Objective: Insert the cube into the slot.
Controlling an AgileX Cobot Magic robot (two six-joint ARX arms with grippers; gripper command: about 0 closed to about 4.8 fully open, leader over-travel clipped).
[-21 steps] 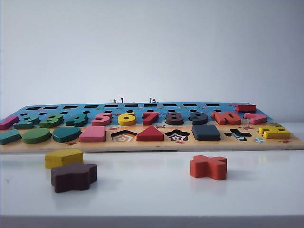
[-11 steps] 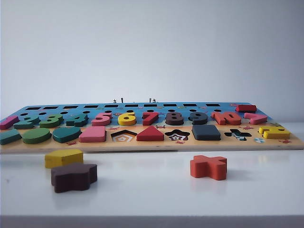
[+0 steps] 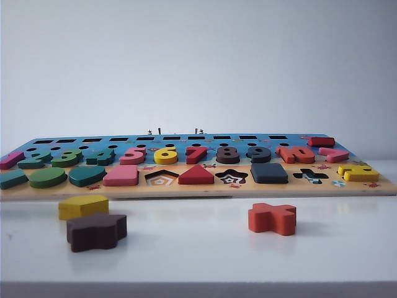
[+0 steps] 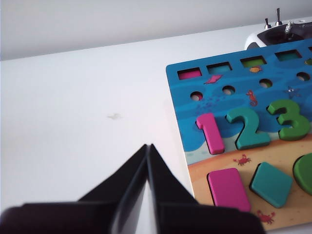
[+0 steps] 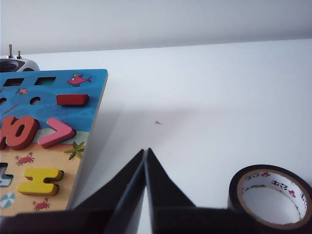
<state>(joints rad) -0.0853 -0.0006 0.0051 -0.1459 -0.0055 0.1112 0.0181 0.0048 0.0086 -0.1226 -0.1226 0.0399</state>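
Cube (image 3: 269, 172) seated flat in slot, edges square to puzzle board (image 3: 198, 189). Left gripper (image 4: 147, 148), right gripper (image 5: 145, 152) clenched empty over table.

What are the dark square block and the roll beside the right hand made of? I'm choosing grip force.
The cube, seated in the puzzle board, looks like painted wood: matte navy, thick, with rounded edges.

The roll looks like black plastic tape on a printed card core; its edge has a slight sheen.

Both the left hand and the right hand hang shut and empty above the table.
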